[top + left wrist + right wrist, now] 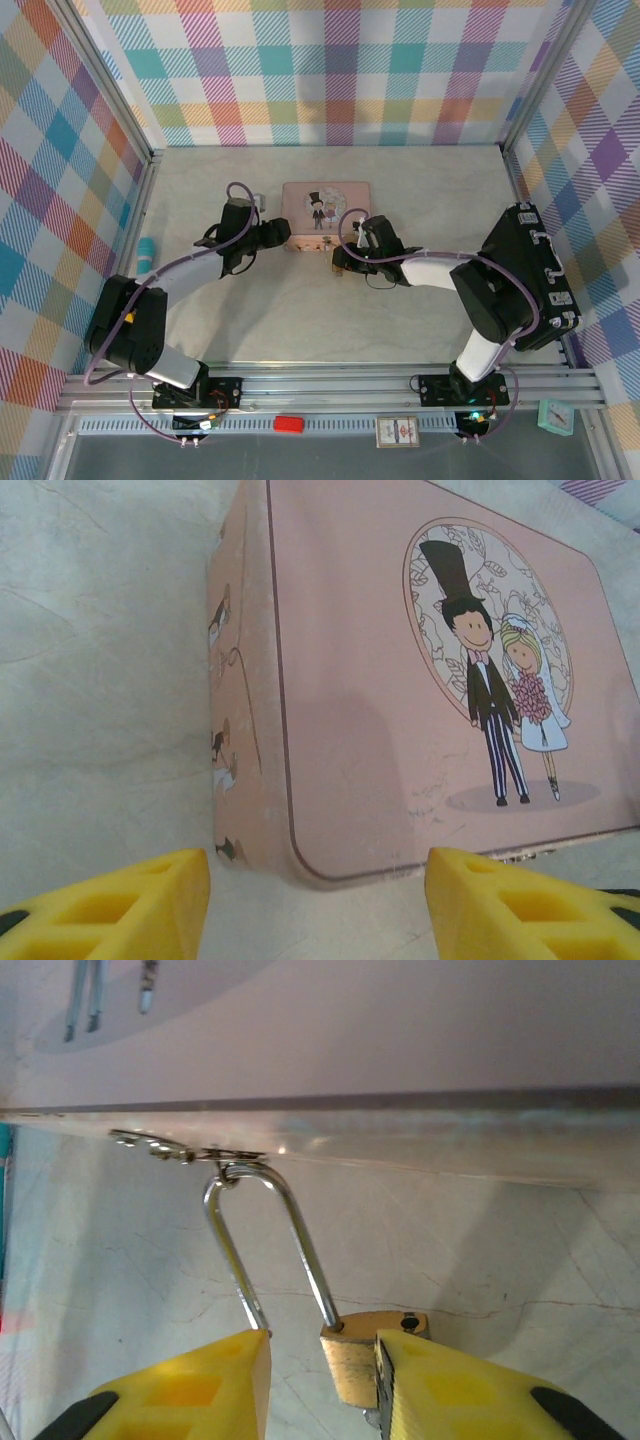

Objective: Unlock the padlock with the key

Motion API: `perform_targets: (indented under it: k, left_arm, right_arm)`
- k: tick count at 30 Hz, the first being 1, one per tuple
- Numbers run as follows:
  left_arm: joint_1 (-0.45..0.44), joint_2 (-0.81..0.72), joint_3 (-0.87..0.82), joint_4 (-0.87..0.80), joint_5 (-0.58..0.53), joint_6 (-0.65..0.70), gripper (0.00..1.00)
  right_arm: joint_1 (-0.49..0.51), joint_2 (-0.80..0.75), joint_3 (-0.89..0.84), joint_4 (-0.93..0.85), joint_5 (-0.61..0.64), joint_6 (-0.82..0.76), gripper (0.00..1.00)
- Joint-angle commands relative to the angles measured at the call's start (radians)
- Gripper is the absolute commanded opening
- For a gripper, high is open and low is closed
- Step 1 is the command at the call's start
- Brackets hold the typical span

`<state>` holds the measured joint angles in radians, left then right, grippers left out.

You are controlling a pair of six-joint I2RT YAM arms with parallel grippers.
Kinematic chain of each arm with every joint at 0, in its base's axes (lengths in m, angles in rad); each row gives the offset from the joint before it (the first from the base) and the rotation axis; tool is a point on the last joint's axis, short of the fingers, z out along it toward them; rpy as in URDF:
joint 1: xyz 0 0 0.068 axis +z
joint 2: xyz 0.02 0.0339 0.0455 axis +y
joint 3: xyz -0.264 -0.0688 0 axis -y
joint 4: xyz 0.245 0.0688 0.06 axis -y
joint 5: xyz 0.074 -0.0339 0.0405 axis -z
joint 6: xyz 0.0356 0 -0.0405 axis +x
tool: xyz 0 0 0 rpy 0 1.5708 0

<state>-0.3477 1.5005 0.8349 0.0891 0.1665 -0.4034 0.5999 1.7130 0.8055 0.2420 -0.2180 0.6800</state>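
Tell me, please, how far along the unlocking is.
Apparently done: on the tiny brass padlock, one leg of the silver shackle looks free of the body. In hand: the right claw brackets it, hooked on the latch of the pink tin. Left: confirming release.

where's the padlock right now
In the right wrist view the padlock is hooked by its shackle to the latch on the pink tin's near edge, its brass body between the yellow fingers of the right gripper.

Pastel plaid fabric walls (330,70) close three sides, framed by silver aluminium posts (116,90). The pale grey marbled desk (300,320) is evenly lit, edged by a slotted aluminium rail (330,385).
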Motion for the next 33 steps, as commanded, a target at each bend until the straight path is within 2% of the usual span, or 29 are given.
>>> perform_targets:
  k: [1,12,20,33]
  left_arm:
    - [0.015,0.032,0.04,0.042,0.036,-0.012,0.58]
    - [0.015,0.116,0.075,0.058,0.08,-0.03,0.56]
    - [0.012,0.116,0.065,0.069,0.105,-0.052,0.54]
    - [-0.005,0.112,0.059,0.061,0.105,-0.068,0.53]
  right_arm:
    - [-0.009,0.026,0.036,0.013,-0.027,-0.01,0.33]
    - [-0.011,0.086,0.081,0.027,-0.049,-0.027,0.33]
    - [-0.011,0.112,0.089,0.044,-0.073,-0.018,0.26]
    - [-0.011,0.135,0.075,0.053,-0.061,-0.013,0.26]
